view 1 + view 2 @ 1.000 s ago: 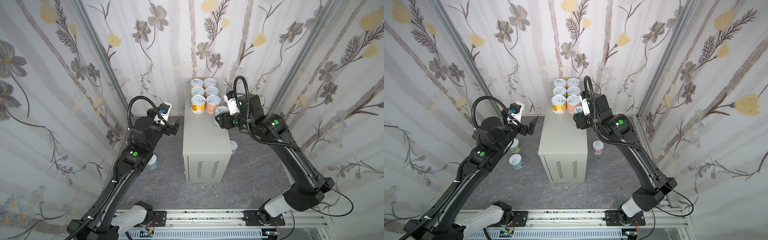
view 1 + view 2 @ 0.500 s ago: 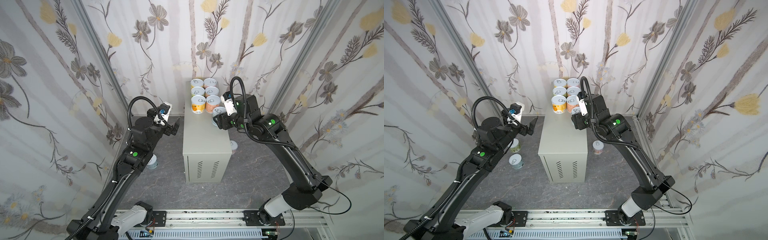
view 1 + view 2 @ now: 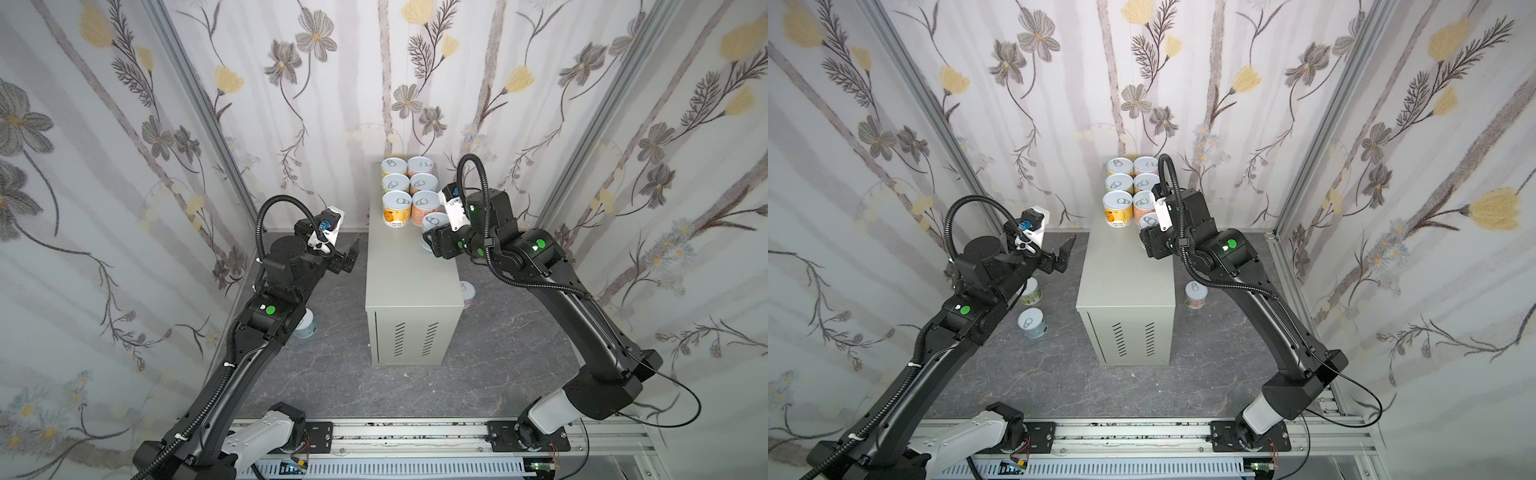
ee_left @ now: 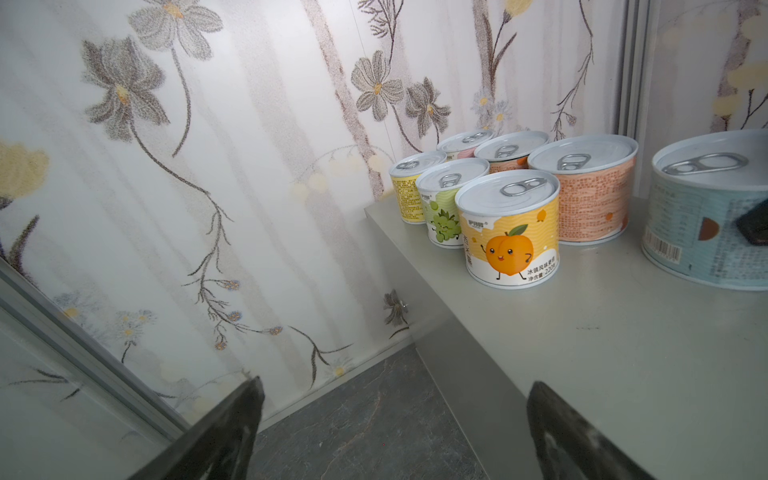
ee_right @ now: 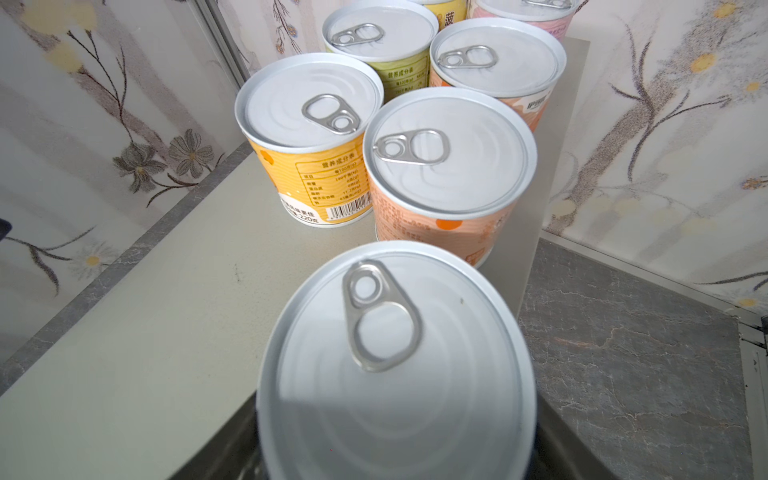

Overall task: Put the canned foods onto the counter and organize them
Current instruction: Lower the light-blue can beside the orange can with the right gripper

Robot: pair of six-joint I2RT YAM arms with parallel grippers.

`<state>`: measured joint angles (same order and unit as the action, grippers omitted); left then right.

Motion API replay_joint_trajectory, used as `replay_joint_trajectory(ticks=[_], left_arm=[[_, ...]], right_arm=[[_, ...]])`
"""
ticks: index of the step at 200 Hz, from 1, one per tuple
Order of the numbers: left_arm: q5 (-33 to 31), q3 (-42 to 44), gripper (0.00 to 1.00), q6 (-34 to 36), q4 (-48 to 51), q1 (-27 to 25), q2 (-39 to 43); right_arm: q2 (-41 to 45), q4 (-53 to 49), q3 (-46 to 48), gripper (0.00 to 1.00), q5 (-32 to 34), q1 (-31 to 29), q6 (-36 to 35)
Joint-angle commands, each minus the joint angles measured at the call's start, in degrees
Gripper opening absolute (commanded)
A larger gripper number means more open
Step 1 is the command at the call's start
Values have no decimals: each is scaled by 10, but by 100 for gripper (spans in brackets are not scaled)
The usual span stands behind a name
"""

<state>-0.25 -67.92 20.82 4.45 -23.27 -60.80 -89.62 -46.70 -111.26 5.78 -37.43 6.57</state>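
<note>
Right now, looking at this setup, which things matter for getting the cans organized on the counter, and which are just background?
Part of the job:
- counter
- six cans standing on it in two columns
- light blue can at the right gripper
- three floor cans
- left gripper, open and empty

Just there:
- floral walls
- marbled floor
- base rail

- My left arm point(image 3: 249, 353) and right arm point(image 3: 582, 316): glossy black shells, rounded joints.
- One round green dot point(image 3: 270, 309) on my left arm, several on my right.
- Black corrugated cable point(image 3: 261, 224) at each wrist.
- White camera block point(image 3: 455, 212) on each wrist.
- White base segment point(image 3: 552, 411) on a silver rail point(image 3: 415, 432).
- My left gripper point(image 4: 397, 386): matte black tapered fingers point(image 4: 224, 436).
</note>
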Motion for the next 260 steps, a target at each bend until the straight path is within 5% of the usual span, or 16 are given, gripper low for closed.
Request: replay_joint_trajectory(ticks=[1,76,157,260], left_arm=[[0,-1,100,5,-23,0,-2],[11,-8,100,-5,-24,0,-11],[40,-39,100,-27,-25,0,-56],[40,-58,100,-12,-18,0,-76]], right_arm=[[13,-2,17,80,-3,-1,-1],[136,154,217,99,-41,-1,-18],[284,459,490,99,-78,2,-80],[295,548,538,90,-86,31,-101]])
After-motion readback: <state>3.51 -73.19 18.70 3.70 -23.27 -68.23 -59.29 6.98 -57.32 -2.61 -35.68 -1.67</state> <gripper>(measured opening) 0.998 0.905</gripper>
